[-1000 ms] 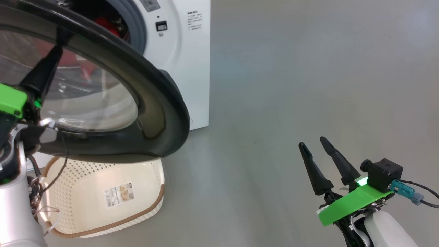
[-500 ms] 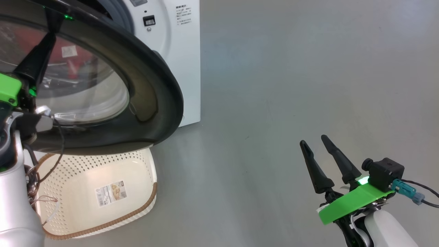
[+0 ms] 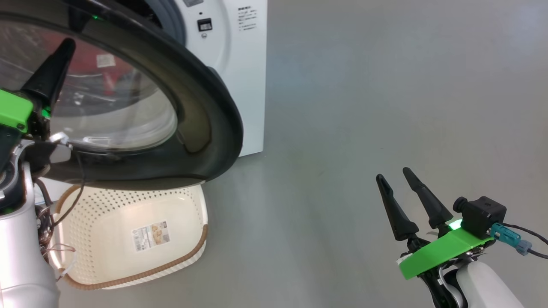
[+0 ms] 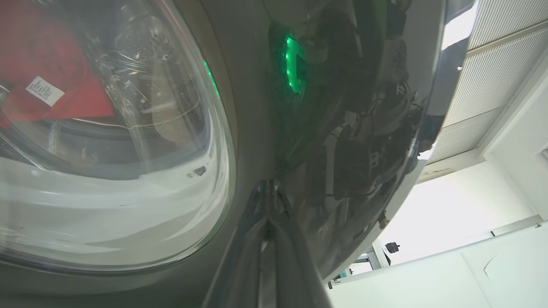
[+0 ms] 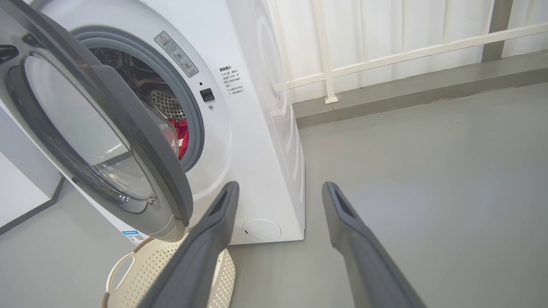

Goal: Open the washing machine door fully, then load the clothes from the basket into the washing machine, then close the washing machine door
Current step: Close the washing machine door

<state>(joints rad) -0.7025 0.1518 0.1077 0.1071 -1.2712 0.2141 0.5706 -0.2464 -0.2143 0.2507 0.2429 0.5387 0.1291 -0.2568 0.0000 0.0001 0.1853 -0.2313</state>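
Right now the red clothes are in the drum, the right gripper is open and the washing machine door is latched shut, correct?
No: the washing machine door stands ajar, swung out from the washing machine, as the right wrist view shows. The red clothes are in the drum and the right gripper is open.

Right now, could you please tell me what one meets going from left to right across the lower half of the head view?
The left arm's pale forearm → the basket → bare grey floor → the right gripper, open.
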